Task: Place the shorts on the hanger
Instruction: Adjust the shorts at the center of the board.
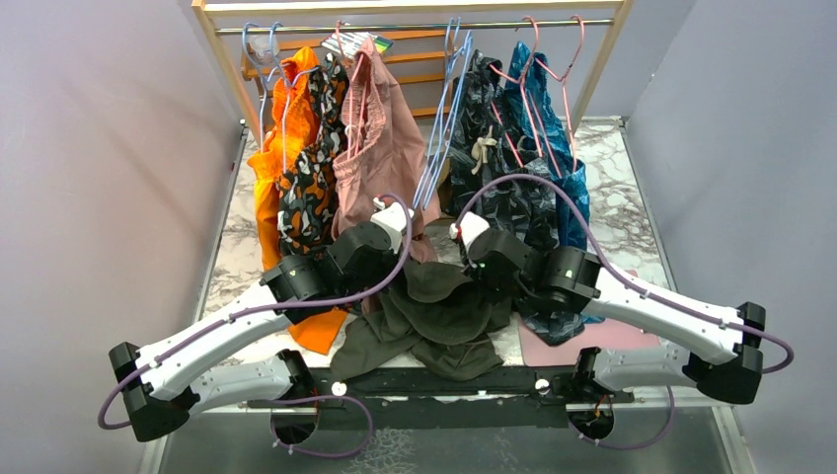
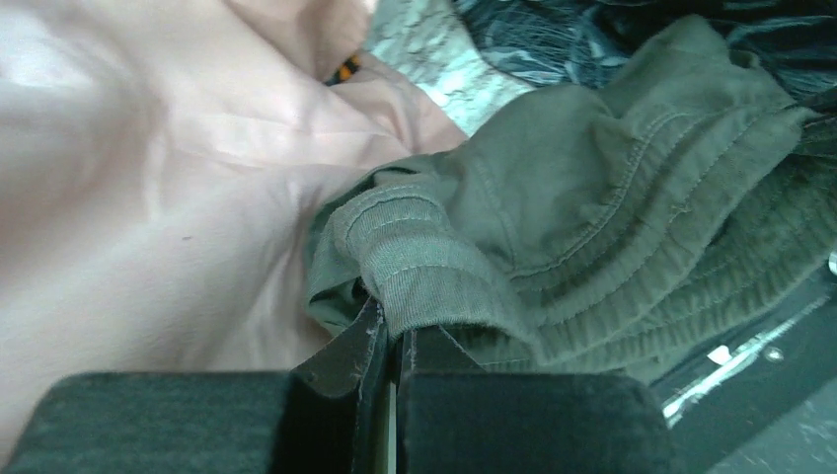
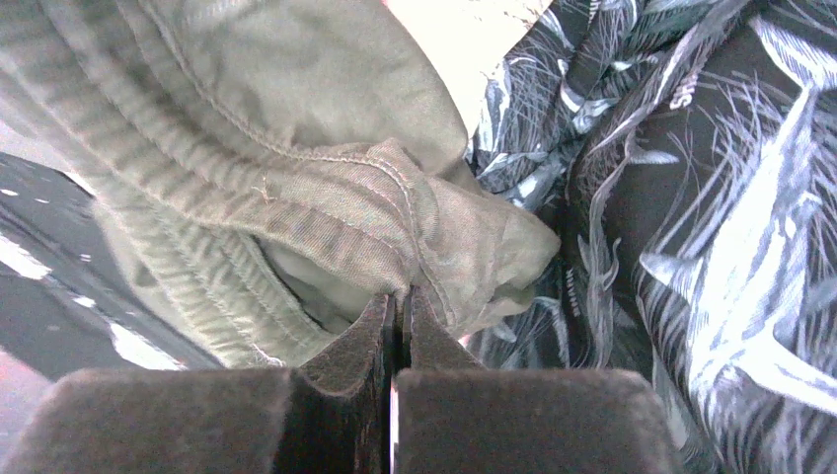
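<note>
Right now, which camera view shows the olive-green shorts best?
The top external view: it alone shows most of the olive-green shorts, lying as one bunched heap. The left wrist view shows only a ribbed waistband fold pinched in the left pincer. The right wrist view shows only a seamed fold pinched in the right pincer.

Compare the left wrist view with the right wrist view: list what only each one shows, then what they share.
Only the left wrist view: the left gripper, shut on a ribbed fold of the shorts, with the dusty-pink shorts filling the left side.
Only the right wrist view: the right gripper, shut on a stitched edge of the shorts.
Both: the shorts pinched at the fingertips, and the dark leaf-print shorts behind, a sliver in the left view, large in the right.
</note>
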### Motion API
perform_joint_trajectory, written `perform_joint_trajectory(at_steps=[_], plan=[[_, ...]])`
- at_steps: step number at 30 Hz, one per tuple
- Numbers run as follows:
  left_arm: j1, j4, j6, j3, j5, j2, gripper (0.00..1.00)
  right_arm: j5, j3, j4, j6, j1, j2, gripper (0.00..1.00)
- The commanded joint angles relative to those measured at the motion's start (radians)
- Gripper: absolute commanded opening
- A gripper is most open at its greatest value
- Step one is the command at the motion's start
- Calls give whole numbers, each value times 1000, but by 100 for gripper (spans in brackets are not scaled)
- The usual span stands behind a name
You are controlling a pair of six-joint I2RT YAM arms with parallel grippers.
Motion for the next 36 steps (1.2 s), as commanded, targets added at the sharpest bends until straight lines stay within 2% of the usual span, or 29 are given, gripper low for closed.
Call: perform_joint_trajectory(at_steps=[1, 6, 13, 19, 36], plan=[[4, 84, -30, -44, 188, -17, 1, -55, 33, -70, 195, 7, -72, 1], [2, 161, -72, -129, 244, -21, 7, -19, -57, -36, 313, 7, -159, 1], [2, 170, -139, -196, 269, -56, 53, 79, -97, -22, 386, 7, -227, 1], [2, 154, -184, -235, 285, -115, 79, 129, -107, -10, 400, 7, -252, 1], [1, -64, -265, -169, 147, -148, 82, 175, -120, 7, 400, 7, -295, 1]])
